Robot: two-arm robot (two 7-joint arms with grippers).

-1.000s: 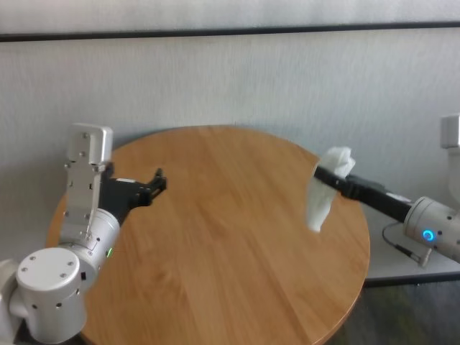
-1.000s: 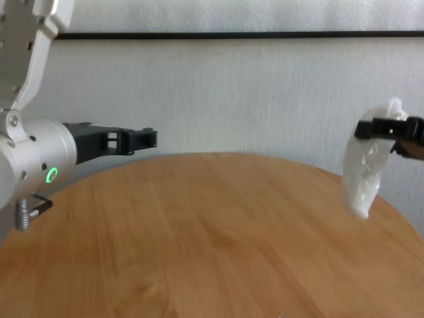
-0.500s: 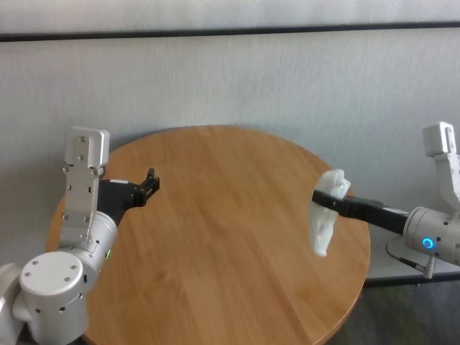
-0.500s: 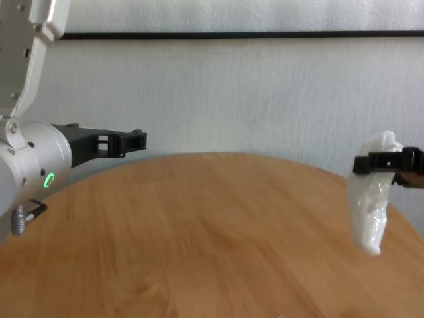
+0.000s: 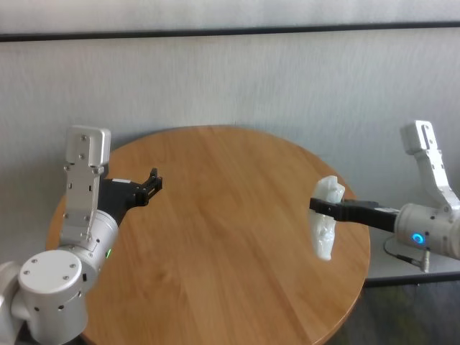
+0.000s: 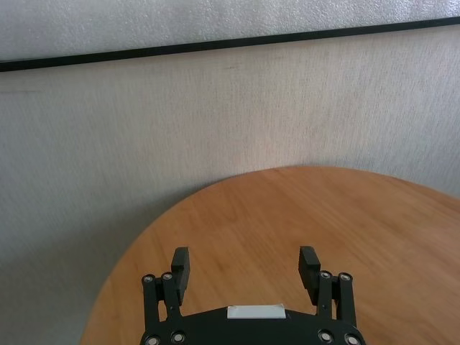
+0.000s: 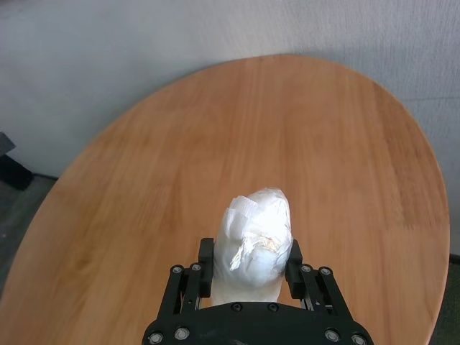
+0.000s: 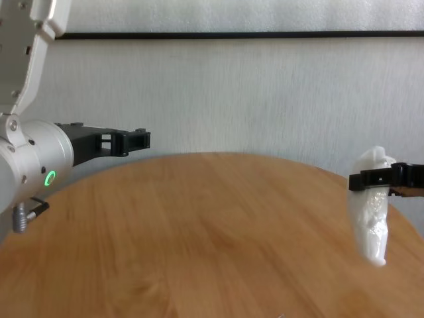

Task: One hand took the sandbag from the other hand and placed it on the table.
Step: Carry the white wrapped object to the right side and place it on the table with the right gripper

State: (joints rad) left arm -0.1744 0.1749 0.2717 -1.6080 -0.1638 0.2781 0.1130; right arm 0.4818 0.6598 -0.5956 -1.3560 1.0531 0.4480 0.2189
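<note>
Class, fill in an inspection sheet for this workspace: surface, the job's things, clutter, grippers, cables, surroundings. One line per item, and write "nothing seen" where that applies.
Surface: round wooden table, light brown with visible grain.
Job's things: sandbag, white pouch in clear plastic, hanging above the table's right side, not resting on the wood.
Clutter: nothing seen.
Grippers: right gripper shut on the sandbag's upper end, over the table's right edge; left gripper open and empty, held over the table's left side.
Cables: a thin dark lead hangs from the right wrist.
Surroundings: pale textured wall with a dark horizontal strip near the top.
</note>
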